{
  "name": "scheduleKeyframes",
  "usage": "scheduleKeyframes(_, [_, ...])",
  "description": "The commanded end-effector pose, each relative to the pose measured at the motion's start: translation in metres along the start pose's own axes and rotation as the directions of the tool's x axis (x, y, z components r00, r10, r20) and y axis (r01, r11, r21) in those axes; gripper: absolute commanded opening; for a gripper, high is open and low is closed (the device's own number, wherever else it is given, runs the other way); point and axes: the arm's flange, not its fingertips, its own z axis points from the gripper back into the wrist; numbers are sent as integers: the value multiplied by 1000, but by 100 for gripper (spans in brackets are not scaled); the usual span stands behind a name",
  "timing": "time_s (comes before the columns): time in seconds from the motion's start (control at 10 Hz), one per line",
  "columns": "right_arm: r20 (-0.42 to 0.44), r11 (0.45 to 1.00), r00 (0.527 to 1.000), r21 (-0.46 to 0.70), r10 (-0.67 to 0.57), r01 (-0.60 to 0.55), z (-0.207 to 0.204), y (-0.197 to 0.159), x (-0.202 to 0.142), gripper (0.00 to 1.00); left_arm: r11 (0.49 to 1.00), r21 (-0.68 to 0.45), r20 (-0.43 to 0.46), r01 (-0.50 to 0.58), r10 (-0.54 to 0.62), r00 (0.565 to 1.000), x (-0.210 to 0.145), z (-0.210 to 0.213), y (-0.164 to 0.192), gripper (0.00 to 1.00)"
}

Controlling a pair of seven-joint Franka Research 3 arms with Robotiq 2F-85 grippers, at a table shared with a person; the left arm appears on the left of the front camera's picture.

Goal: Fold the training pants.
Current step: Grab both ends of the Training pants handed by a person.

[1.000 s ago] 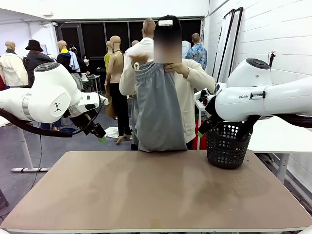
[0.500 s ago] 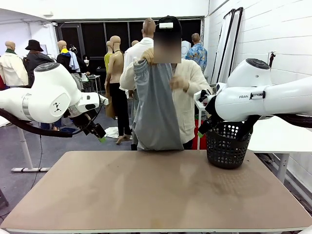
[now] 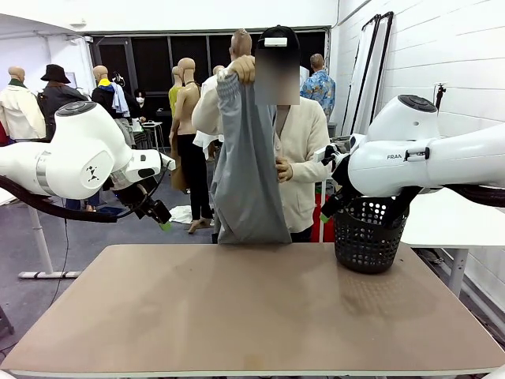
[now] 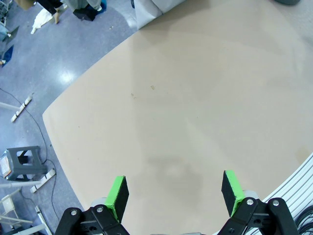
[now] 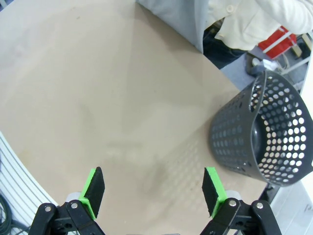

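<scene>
A person at the table's far side holds up the light grey training pants (image 3: 246, 170); one hand (image 3: 243, 69) grips the waistband high and the other (image 3: 282, 168) touches the cloth at mid height. Their lower end hangs just above the table's far edge, and shows as grey cloth (image 4: 152, 9) in the left wrist view and again (image 5: 182, 19) in the right wrist view. My left gripper (image 3: 162, 222) hovers over the table's left side, open and empty (image 4: 175, 192). My right gripper (image 3: 325, 213) hangs by the basket, open and empty (image 5: 154, 192).
A black perforated basket (image 3: 367, 233) stands at the table's far right (image 5: 266, 142). The brown table top (image 3: 252, 308) lies bare in front of me. Mannequins and a white table (image 3: 450, 217) are farther back.
The person has lifted the pants higher with one hand and brought the other hand down to the cloth's side. Neither arm has moved.
</scene>
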Motion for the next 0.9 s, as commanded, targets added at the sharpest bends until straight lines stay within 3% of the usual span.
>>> scheduleKeyframes(0.0, [-1, 1000, 1000, 2, -1, 1, -1, -1, 0, 100, 1000, -2, -3, 1, -1, 1000, 1, 2, 1, 100])
scheduleKeyframes(0.8, [-1, 1000, 1000, 2, -1, 1, -1, -1, 0, 100, 1000, -2, -3, 1, -1, 1000, 1, 2, 1, 100])
